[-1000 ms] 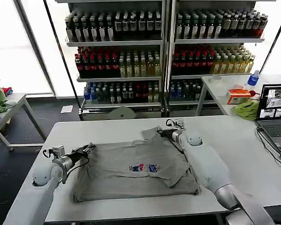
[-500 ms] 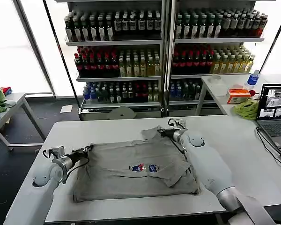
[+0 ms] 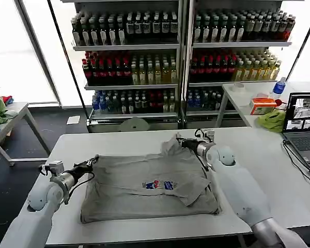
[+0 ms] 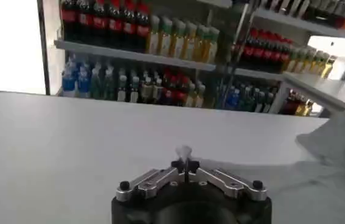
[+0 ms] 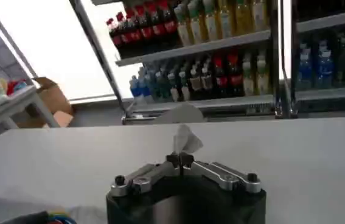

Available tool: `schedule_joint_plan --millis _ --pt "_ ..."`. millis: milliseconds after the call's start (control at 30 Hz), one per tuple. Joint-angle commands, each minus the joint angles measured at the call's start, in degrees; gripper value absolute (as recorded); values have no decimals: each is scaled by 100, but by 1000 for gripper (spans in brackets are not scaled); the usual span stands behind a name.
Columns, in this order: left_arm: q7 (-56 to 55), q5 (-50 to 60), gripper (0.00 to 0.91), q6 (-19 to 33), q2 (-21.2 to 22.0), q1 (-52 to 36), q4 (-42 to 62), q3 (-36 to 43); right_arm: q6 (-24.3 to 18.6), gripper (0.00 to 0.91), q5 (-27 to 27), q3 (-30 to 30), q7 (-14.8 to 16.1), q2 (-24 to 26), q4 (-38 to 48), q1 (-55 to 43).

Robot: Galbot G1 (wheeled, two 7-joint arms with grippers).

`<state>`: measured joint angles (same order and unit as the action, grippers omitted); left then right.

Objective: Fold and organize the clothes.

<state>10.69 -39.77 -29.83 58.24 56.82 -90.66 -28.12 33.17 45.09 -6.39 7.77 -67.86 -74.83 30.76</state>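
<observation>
Lying spread across the middle of the white tabletop (image 3: 258, 150): a light gray shirt (image 3: 144, 188), chest print (image 3: 159, 184) facing up, front hem toward the near tabletop edge, right side doubled over in a diagonal fold near the print. Pinching the shirt's far left corner: left end effector (image 3: 94, 160), fingers pressed together on a small peak of gray cloth, that corner raised slightly off the tabletop; seen likewise in the left wrist view, left end effector (image 4: 185, 163) clamped shut on a little tuft of fabric, more gray cloth lying off toward the right arm's side. Pinching the shirt's far right corner, by the collar region: right end effector (image 3: 180, 141), fingers closed on a bunched flap that stands up from the tabletop; in the right wrist view, right end effector (image 5: 179, 158) gripping a pale upright point of cloth, a bit of the left arm's black gripper and coloured wires just visible at the frame's lower corner. Both arms stretched out low over the tabletop, left arm along the shirt's left edge, right arm running beside the shirt's right edge, with the folded side just next to it. Beyond the shirt, past the tabletop's far edge: shelves of bottled drinks (image 3: 139, 57). To the right of the shirt, well apart on a neighbouring surface: an open laptop (image 3: 302, 121) and a bright green cloth (image 3: 272, 120).
</observation>
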Motion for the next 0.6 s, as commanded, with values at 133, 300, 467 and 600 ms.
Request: schedule_joint_plan --millis 133,300,467,600 --pt "-262 -198 10 -84 -18 1194 -1552 -605 -7 0 928 -1108 -392 889 -2679 1994" --pt "-448 -263 0 -142 37 1829 -2124 -824 -8 0 1370 -1842 -515 1293 -3534 3162" --pt "-640 -230 0 -241 184 2446 -2695 -1039 -30 0 1435 -2165 -562 1448 -4108 3819" --pt "-672 -175 10 -300 182 2863 -2918 -1187 -29 0 1431 -2328 -660 1510 -4402 4300"
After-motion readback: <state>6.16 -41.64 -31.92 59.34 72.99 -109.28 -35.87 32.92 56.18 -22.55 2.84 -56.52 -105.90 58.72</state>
